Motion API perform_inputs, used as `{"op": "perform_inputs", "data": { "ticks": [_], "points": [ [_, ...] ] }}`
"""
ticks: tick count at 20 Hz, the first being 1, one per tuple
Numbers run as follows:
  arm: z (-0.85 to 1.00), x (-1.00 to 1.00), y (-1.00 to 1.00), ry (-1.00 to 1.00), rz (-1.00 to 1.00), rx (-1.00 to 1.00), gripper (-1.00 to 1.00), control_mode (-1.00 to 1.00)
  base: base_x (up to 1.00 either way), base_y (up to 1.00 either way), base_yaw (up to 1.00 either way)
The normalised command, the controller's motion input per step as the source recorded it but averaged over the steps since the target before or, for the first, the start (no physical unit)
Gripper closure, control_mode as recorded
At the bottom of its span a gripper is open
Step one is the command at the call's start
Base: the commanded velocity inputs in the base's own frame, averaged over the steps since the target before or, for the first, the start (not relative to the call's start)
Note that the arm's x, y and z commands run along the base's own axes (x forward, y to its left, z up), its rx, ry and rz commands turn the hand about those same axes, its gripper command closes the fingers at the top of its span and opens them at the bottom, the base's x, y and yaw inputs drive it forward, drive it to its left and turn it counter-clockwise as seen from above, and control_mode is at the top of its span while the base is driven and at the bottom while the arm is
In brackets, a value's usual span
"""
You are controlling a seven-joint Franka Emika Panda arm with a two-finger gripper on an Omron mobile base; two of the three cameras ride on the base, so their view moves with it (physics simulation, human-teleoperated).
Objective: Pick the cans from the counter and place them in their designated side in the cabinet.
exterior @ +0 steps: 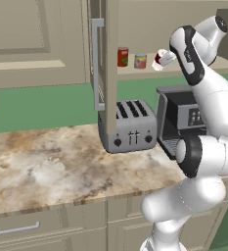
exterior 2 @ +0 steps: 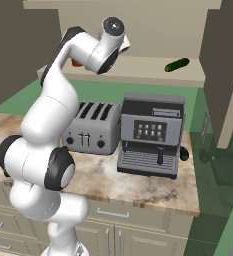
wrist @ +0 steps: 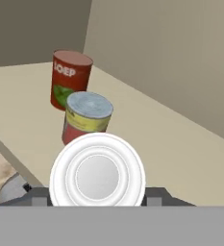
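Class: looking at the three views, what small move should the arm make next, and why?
Probably lower the dark red and white can onto the shelf beside the yellow-banded can, then open. The claw holds it inside the cabinet, apparently above the shelf.

My arm (exterior: 211,105) is glossy white, built of rounded, bulbous segments; dark bands wrap my joints (exterior: 190,156); a round dark cap with a small mark closes my wrist end (exterior 2: 113,24); my base column is white too.
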Motion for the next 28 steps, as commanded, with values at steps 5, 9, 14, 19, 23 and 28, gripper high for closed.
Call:
{"op": "perform_inputs", "data": {
  "ticks": [5, 9, 14, 19, 23, 28],
  "points": [
    [0.00, 0.19, 0.00, 0.00, 0.02, -0.01, 1.00, -1.00, 0.00, 0.00, 0.00],
    [-0.01, 0.18, -0.01, 0.00, 0.02, -0.01, 1.00, -1.00, 0.00, 0.00, 0.00],
    [-0.02, 0.17, -0.02, 0.00, 0.02, -0.01, 1.00, -1.00, 0.00, 0.00, 0.00],
    [-0.04, 0.16, -0.01, 0.00, 0.02, -0.01, 1.00, -1.00, 0.00, 0.00, 0.00],
    [-0.06, 0.15, 0.00, 0.00, 0.02, -0.01, 1.00, -1.00, 0.00, 0.00, 0.00],
    [-0.08, 0.11, 0.00, 0.00, 0.02, -0.01, 1.00, -1.00, 0.00, 0.00, 0.00]
  ]
}}
